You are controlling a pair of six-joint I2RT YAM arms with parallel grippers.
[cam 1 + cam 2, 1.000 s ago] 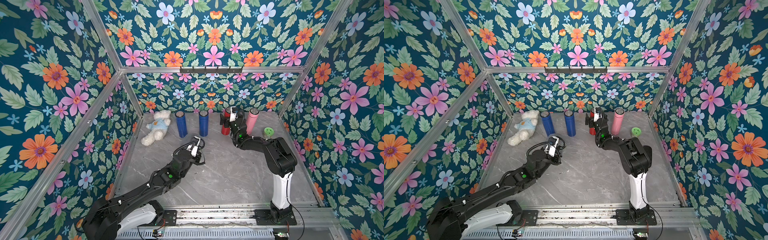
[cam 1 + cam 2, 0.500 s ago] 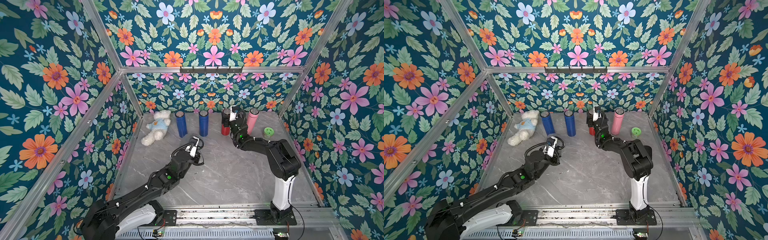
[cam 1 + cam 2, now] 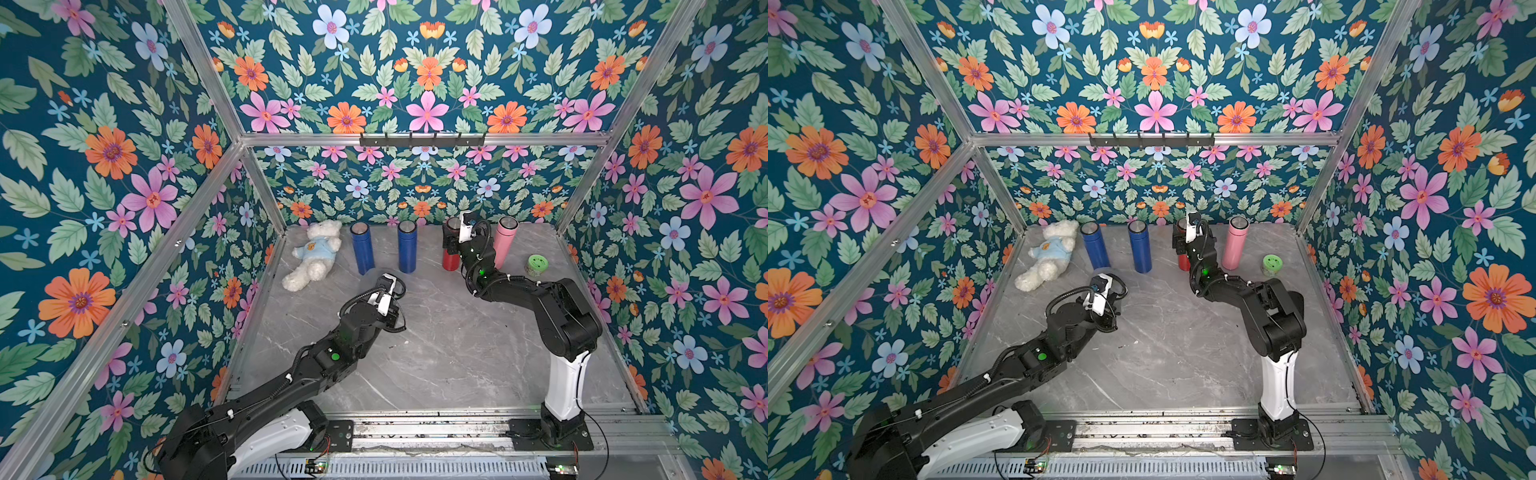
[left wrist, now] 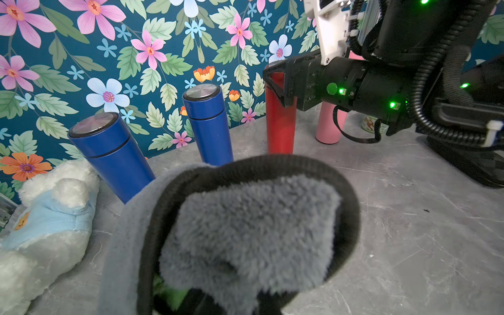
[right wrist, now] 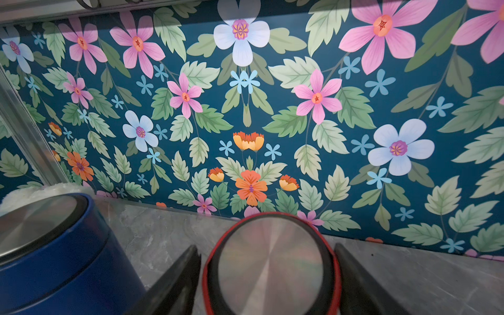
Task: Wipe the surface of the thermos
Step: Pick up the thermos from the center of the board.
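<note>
The right arm rises from its base at the near rail, folds at the elbow and stretches low toward the back wall, wrist lifted. The right gripper [image 5: 266,248] straddles the cap end of the red cylindrical thermos with a steel lid [image 4: 281,131]. Its jaws sit one on each side, close against the thermos; whether they press it I cannot tell. The thermos stands upright on the grey marble tabletop [image 3: 436,353] by the back wall, between a dark blue thermos [image 3: 406,251] and a pink thermos [image 3: 503,245]. The left arm reaches long and low from the near left corner, wrist bent up. The left gripper [image 3: 390,284] faces the row, short of it. Its jaws are together, hidden under a grey fleece cloth [image 4: 245,234] with black trim.
</note>
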